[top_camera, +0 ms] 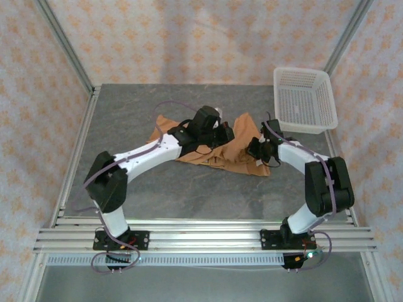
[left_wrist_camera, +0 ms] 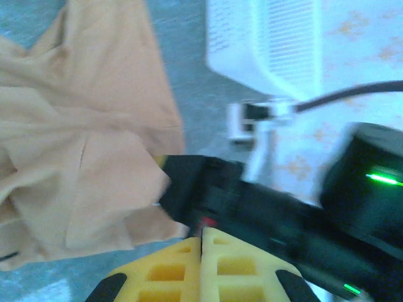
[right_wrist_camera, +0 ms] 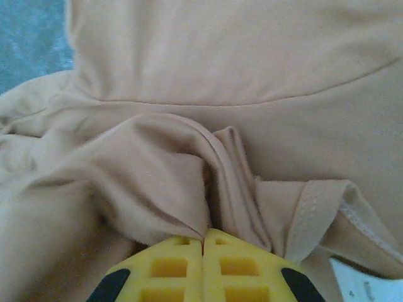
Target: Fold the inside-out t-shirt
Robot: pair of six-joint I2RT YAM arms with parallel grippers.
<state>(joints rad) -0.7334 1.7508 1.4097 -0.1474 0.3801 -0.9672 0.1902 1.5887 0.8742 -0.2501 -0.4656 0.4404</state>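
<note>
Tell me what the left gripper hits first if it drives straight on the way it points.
Most likely the right arm's black housing, which sits directly ahead of the left gripper and its shut jaws. The t-shirt lies off to one side of that line. Depth is unclear.

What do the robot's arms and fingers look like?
Both arms, left arm and right arm, are white tubes with chunky black joints and thin purple cables looping along them. The left gripper and right gripper have yellow fingers with square holes.

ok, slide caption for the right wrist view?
Right gripper shut, pinching a bunched fold of the orange-tan t-shirt.
</note>
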